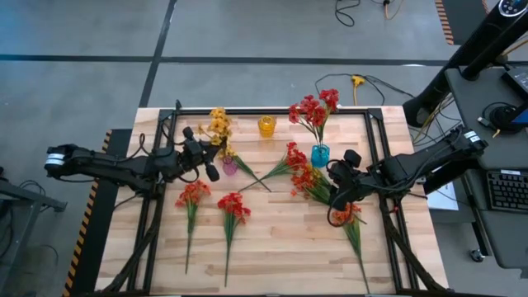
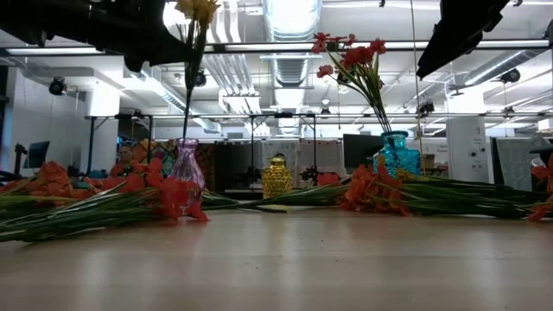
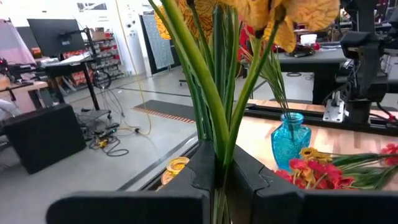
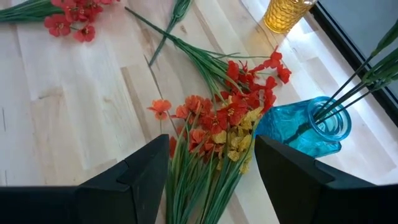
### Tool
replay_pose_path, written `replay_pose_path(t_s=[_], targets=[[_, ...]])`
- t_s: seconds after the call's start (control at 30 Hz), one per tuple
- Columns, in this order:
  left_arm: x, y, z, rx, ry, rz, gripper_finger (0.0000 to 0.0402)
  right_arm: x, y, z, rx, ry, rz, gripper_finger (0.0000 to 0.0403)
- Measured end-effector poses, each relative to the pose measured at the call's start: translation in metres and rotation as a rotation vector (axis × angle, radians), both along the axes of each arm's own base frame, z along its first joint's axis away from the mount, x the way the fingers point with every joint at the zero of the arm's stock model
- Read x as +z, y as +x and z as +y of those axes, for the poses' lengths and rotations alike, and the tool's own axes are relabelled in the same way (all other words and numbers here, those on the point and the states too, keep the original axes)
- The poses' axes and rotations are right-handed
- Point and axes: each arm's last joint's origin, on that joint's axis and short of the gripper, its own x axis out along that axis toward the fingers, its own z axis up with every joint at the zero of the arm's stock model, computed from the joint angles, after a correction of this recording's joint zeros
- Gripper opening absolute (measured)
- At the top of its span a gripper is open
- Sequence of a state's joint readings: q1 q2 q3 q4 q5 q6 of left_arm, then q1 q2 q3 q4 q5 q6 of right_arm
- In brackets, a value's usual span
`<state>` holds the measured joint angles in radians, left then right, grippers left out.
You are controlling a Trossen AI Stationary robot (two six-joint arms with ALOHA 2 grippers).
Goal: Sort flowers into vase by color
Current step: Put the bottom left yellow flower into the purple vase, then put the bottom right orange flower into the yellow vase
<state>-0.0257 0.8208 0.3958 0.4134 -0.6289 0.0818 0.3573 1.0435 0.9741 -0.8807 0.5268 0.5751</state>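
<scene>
Partway: red spray stands in teal vase, left claw clenched on yellow spray over purple vase, right claw released above mixed sprays on worktop (several still lying, amber vase empty).

The counter is pale matt planked wood, the blue vase and amber vase are glossy ribbed glass, and the flowers look like cloth on plastic stems.
</scene>
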Motion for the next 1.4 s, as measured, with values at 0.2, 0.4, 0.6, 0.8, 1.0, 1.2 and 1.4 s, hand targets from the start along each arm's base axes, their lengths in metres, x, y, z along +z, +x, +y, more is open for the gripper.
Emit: replay_pose_path(t_s=[0.2, 0.4, 0.6, 0.8, 1.0, 1.2, 1.4], targets=[[-0.001, 0.0, 0.0, 0.001, -0.03, -0.009, 0.0018, 0.0, 0.0, 0.0, 0.0, 0.001, -0.001, 0.0228], [-0.003, 0.0, 0.0, 0.001, -0.041, 0.003, 0.0039, 0.0, 0.0, 0.0, -0.006, 0.007, -0.007, 0.0228], [-0.005, 0.0, 0.0, 0.002, -0.052, 0.015, 0.0062, 0.0, 0.0, 0.0, -0.049, 0.043, -0.025, 0.0228], [-0.015, -0.001, 0.0, 0.006, -0.083, 0.108, 0.0099, 0.0, 0.0, 0.0, -0.103, 0.087, -0.048, 0.0228], [-0.023, -0.004, 0.0, 0.008, -0.118, 0.175, 0.016, 0.0, 0.0, 0.0, -0.124, 0.104, -0.057, 0.0228], [-0.03, -0.01, -0.002, -0.002, -0.152, 0.299, 0.0212, 0.0, 0.0, 0.0, -0.13, 0.108, -0.059, 0.0228], [-0.018, -0.02, -0.005, -0.033, -0.314, 0.473, 0.0228, 0.0, 0.0, 0.0, -0.144, 0.12, -0.065, 0.0228]])
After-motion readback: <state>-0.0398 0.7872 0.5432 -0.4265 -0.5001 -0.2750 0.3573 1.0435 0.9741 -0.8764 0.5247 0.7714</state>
